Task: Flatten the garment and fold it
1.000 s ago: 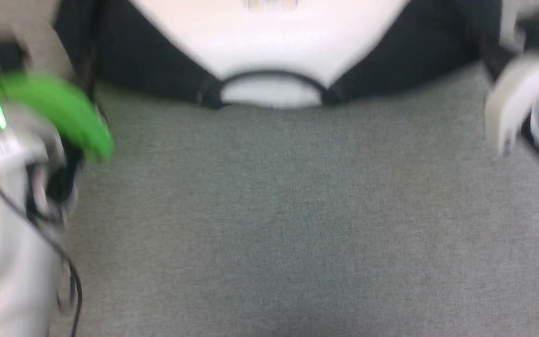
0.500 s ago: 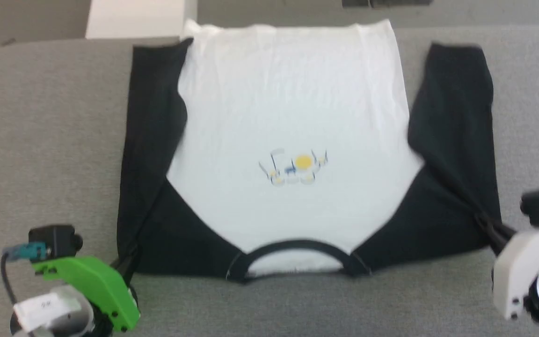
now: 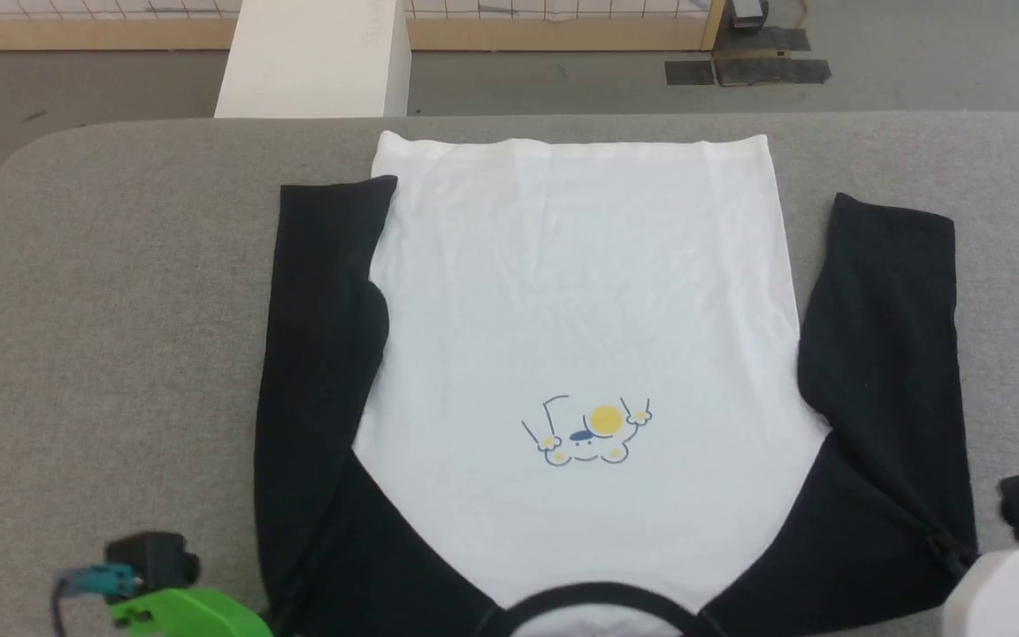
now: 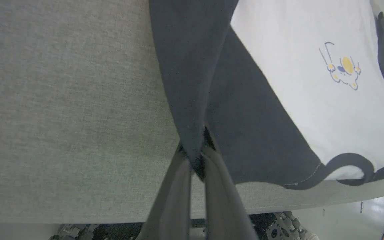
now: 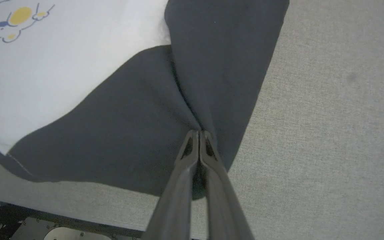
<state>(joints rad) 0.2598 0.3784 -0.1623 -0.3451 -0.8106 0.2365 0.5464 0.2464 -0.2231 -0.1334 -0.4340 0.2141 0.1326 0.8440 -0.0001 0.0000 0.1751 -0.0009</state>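
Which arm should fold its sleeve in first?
Probably the right. The right gripper pinches the T-shirt by the black sleeve lying apart from the white body, so that needs folding in. The sleeve held by the left gripper already lies against the body.

No text, number or brand can be read. On the white chest of the garment [image 3: 580, 292], a small yellow-and-blue cartoon print [image 3: 587, 432] is found at 6 o'clock from the middle of the shirt, but no letters can be made out in it. Faint grey marks are seen on the white block [image 3: 310, 62], at 11 o'clock beyond the table [image 3: 120, 310]. They are too small to be read.
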